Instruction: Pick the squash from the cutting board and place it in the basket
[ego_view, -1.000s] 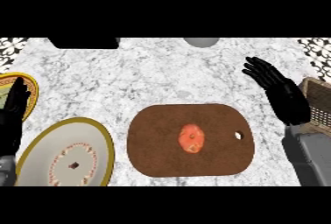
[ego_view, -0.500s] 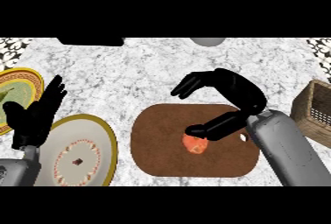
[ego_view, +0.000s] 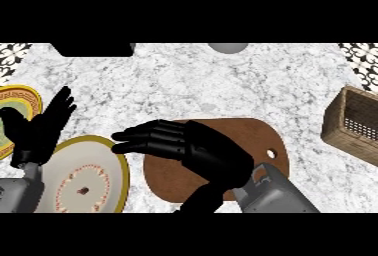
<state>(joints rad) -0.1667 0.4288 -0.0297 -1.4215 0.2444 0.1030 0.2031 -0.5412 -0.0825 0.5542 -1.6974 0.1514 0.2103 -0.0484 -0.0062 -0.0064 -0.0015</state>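
White and grey marble makes up the counter (ego_view: 221, 75). A brown cutting board (ego_view: 262, 137) lies on it, near the front edge and a bit right of the middle. It has a small hole by its right end.

The right hand (ego_view: 196, 147) is big and black and lies over the left part of the board. Its fingers (ego_view: 140, 140) are fairly straight and point left, past the board's left edge. Its thumb points down toward the front. The squash cannot be seen; the hand covers that part of the board, so I cannot tell if the hand holds it.

A woven basket (ego_view: 354, 125) sits at the right edge of the counter, well apart from the hand.

The left hand (ego_view: 40, 130) rests by the left edge, fingers straight and up. Just beside it lies a white plate with a gold rim (ego_view: 103, 170), near the front left corner. Another plate with green and yellow rings (ego_view: 15, 97) peeks in at the left edge.
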